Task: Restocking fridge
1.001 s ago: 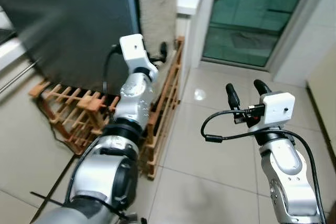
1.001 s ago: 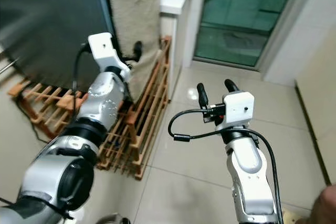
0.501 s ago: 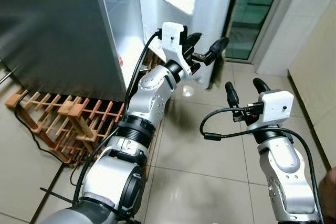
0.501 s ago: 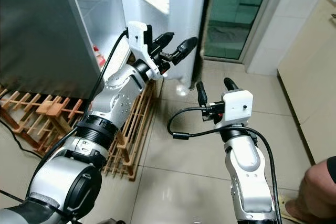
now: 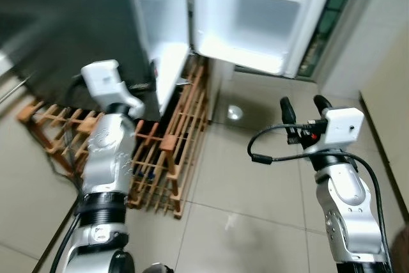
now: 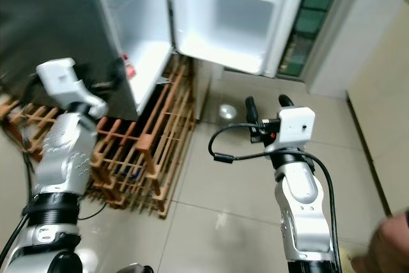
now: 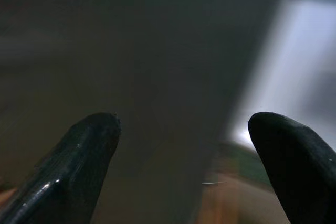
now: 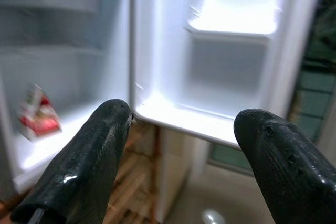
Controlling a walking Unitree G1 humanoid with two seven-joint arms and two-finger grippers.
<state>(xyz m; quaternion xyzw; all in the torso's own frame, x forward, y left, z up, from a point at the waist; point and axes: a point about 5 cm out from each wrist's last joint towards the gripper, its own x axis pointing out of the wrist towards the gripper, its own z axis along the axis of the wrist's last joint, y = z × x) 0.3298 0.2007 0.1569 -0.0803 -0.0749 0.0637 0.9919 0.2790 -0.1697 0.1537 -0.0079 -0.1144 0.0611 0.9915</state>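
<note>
Fridge [image 5: 153,43] standing with its white door [image 5: 268,17] swung wide toward the right, door bins [image 8: 233,9] bright and bare as far as visible. Inside the cabinet, on the lowest visible shelf, a single red-and-white carton [image 8: 38,116] near the front edge; shelves above it blurred, contents not discernible. Dark closed fridge panel [image 5: 64,23] to the left of the opening. Beneath and beside the fridge, a wooden slatted rack [image 5: 160,151] lying on the tiled floor [image 5: 243,209]. Left gripper [image 7: 184,156] raised close against the dark panel, fingers [image 7: 79,156] spread wide, holding nothing. Right gripper [image 5: 301,108] held up over the floor, facing the open fridge from well apart, fingers [image 8: 100,145] likewise spread and empty.
</note>
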